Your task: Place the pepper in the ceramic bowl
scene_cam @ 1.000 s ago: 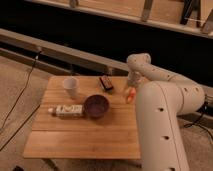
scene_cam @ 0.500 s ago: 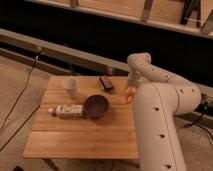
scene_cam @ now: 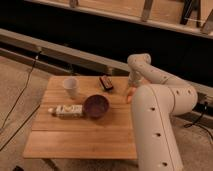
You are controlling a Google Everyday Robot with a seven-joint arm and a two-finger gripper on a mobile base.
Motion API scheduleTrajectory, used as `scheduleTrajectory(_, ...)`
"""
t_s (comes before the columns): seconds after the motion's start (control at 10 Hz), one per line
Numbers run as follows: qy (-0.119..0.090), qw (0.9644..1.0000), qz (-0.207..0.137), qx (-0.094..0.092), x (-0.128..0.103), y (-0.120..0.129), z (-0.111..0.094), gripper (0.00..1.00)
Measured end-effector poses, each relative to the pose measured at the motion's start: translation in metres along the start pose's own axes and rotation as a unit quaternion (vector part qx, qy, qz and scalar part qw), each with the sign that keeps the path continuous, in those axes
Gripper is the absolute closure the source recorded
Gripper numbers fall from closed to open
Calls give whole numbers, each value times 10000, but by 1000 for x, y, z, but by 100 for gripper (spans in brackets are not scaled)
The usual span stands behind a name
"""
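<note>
The small orange pepper (scene_cam: 131, 94) lies at the right edge of the wooden table (scene_cam: 80, 137). My gripper (scene_cam: 132, 84) hangs straight down just above it, at the end of the white arm that arcs over from the right, and it is open. I cannot tell whether it touches the pepper. The dark purple ceramic bowl (scene_cam: 96, 105) sits near the table's middle, a hand's width to the left of the pepper, and holds nothing.
A white paper cup (scene_cam: 71, 86) stands at the back left. A labelled bottle (scene_cam: 65, 110) lies on its side left of the bowl. A small dark red-and-black object (scene_cam: 106, 83) lies at the back. A dark rail and wall run behind the table.
The arm has shifted only slightly and the gripper stays over the pepper. Nothing on the table has moved.
</note>
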Motion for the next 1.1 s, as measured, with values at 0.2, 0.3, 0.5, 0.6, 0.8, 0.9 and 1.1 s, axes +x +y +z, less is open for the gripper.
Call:
scheduleTrajectory(0.2,47,10000,32,34,-1,-2,4,35)
scheduleTrajectory(0.3,72,9999,51,55,-1,-3,6,35)
scheduleTrajectory(0.5,109,9999,76,87,-2,-5,10,35)
scheduleTrajectory(0.6,109,9999,77,86,-2,-5,9,36)
scheduleTrajectory(0.8,30,10000,-3,43,-4,-1,3,49)
scheduleTrajectory(0.9,-13,9999,-92,40,-3,4,-1,61)
scheduleTrajectory(1.1,-62,9997,-230,45,-1,9,-5,80)
